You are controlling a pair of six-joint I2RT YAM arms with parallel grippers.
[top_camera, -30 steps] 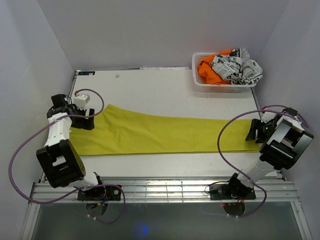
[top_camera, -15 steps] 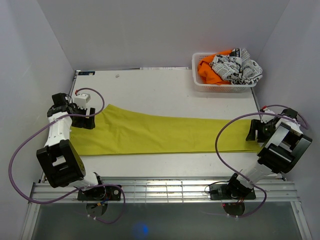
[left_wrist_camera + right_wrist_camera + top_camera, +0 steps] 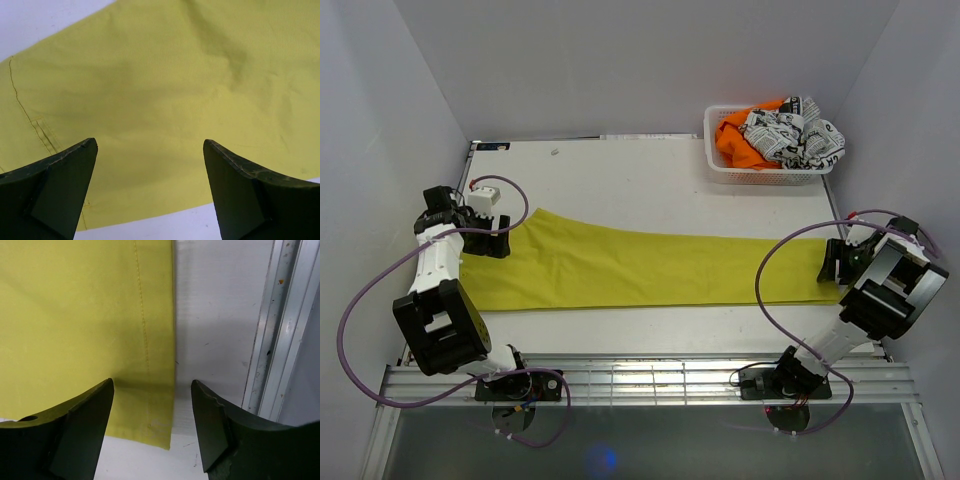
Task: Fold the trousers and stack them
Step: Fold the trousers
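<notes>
One pair of mustard-yellow trousers (image 3: pixel 650 268) lies flat, outstretched.

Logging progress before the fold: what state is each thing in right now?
trousers: stretched flat along the table, not lifted.
left pincer: open, over the wider end, holding nothing.
right pincer: open, over the hem corner, holding nothing.
basket: upright, holding crumpled orange garment and printed cloth.

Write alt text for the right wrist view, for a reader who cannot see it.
The hem end of the yellow trousers lies flat on a white table, its stitched edge running up the middle. The right gripper hangs open above that edge, one dark finger either side; a metal rail stands at far right.
</notes>
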